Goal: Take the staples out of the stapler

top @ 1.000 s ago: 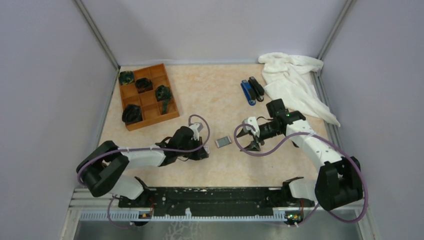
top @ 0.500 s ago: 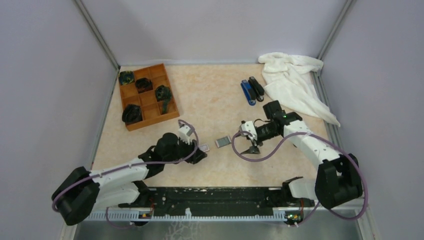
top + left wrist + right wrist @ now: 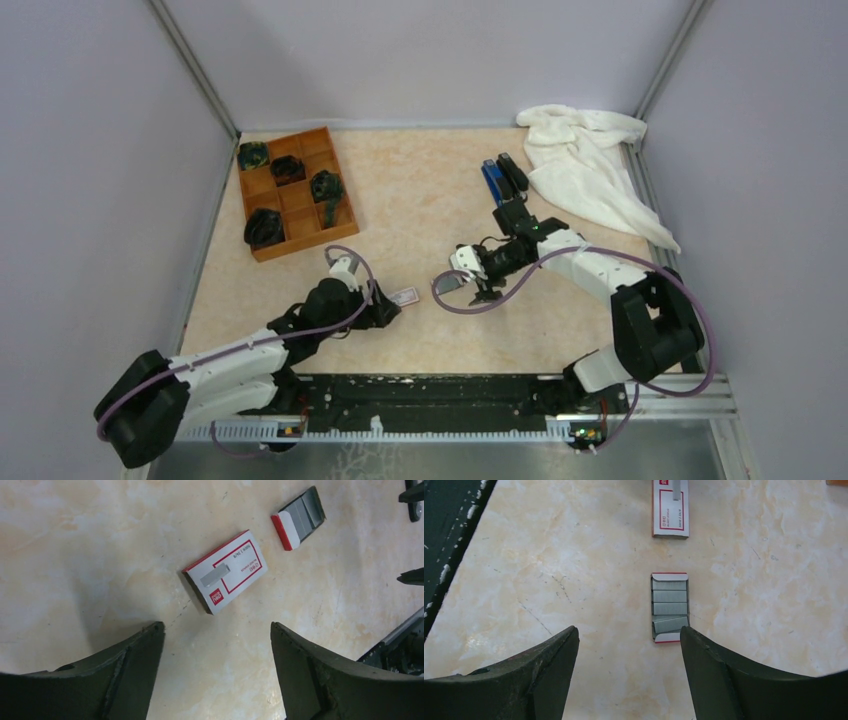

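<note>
A short silvery-grey strip that looks like the staples (image 3: 215, 575) lies on top of a small white-and-red box (image 3: 240, 565) (image 3: 405, 296). My left gripper (image 3: 217, 625) (image 3: 388, 308) stands open just short of that box, with nothing between its fingers. My right gripper (image 3: 629, 630) (image 3: 472, 282) is also open and empty. It hovers over the table just right of a small open tray of grey staple strips (image 3: 670, 607) (image 3: 447, 283). The black stapler (image 3: 513, 174) lies far back, beside a blue stapler (image 3: 490, 180), away from both grippers.
A wooden compartment tray (image 3: 303, 232) with dark objects in it stands at the back left. A white cloth (image 3: 585, 165) is crumpled at the back right. Side walls close in the table on the left and right.
My left gripper has opened and moved a little to the left. My right gripper has opened wider and moved left up to the open tray.
</note>
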Robot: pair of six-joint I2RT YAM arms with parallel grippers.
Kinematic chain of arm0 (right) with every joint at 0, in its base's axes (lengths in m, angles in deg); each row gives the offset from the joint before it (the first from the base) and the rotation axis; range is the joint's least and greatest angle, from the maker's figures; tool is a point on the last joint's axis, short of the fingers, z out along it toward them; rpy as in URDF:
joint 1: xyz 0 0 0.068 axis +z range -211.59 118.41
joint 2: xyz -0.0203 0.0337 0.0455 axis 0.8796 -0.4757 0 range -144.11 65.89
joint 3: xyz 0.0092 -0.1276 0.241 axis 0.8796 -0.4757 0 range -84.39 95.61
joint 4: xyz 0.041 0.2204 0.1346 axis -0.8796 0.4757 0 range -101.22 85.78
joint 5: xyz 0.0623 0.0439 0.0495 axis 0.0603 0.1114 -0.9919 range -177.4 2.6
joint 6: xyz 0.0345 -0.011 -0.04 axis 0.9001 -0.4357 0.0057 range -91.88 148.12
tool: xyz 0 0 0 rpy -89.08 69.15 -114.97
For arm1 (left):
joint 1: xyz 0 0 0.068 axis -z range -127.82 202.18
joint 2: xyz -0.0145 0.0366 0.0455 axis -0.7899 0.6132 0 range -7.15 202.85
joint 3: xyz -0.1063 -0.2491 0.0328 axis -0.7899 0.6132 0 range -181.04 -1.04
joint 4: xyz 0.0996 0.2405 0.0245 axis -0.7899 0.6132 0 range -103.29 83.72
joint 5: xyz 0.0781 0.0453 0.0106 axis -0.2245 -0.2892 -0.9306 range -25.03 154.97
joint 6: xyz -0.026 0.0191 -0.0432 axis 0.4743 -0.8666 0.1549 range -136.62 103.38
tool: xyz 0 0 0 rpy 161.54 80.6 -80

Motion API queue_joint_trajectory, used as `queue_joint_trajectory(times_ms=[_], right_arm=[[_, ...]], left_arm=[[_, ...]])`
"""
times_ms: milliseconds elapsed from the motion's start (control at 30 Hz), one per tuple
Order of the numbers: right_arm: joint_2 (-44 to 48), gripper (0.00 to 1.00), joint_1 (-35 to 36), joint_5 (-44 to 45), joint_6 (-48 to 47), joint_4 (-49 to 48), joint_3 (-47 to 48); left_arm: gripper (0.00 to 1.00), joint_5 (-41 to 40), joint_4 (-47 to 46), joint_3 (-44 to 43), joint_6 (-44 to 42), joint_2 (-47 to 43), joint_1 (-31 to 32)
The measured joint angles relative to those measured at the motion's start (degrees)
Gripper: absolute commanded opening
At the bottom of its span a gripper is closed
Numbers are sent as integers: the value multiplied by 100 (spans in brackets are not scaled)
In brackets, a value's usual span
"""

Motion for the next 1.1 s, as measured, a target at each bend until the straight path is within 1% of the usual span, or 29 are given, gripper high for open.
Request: queue_joint_trajectory(times_ms=[33, 133, 200, 467, 567, 833, 1100], right_arm=[[0, 75, 0, 70, 42, -61, 0], [-2, 75, 0, 190, 142, -227, 0], [-7, 75, 0, 243, 199, -308, 0], [-11, 74, 0, 444, 295, -470, 0], [-63, 73, 0, 544, 273, -483, 2], [-614, 72, 0, 750, -35, -468, 52], [-1086, 74, 11, 778, -26, -586, 407]], left_arm=[[82, -22, 4, -7, 79, 160, -2], [69, -59, -94, -195, 278, 627, -28], [64, -46, -199, -323, 339, 957, -55], [52, 131, -522, -627, 385, 1703, -227], [47, 249, -632, -739, 310, 1950, -321], [40, 586, -811, -970, 52, 2404, -496], [40, 656, -813, -1110, -111, 2592, -544]])
